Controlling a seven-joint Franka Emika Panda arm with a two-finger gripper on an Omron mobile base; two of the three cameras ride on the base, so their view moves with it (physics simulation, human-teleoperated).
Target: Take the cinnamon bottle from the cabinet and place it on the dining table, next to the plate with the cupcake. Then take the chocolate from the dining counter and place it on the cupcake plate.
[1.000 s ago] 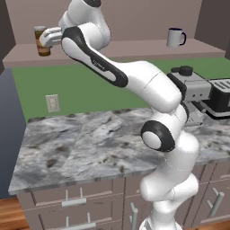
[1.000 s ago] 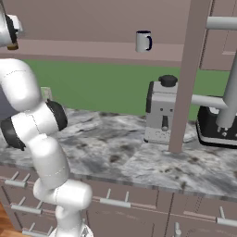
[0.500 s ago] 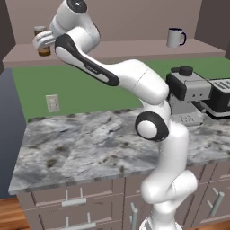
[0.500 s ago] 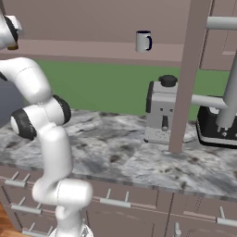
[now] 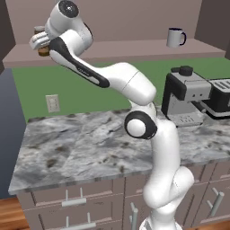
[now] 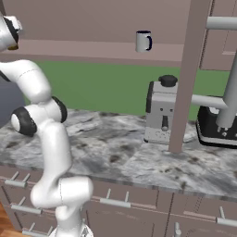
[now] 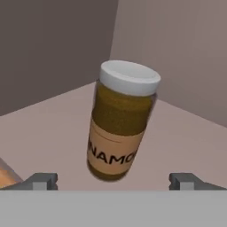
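Cinnamon bottle [image 7: 122, 119], label partly cut off, stands between the spread tool [image 7: 113, 181] fingertips.

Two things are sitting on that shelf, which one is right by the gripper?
The cinnamon bottle, the brown white-lidded jar at the shelf's left end, right before the gripper. The white mug stands far along the shelf.

— Where do your two base views look from?
— From behind the arm, left and right, facing forward and down; you share the marble worktop [image 5: 85, 148], coffee machine [image 6: 162, 111] and mug [image 5: 175, 37].
— And your hand view?
— It looks close along the gripper [image 7: 113, 181] at the cinnamon bottle [image 7: 122, 119] on the cabinet [image 7: 53, 128] shelf.
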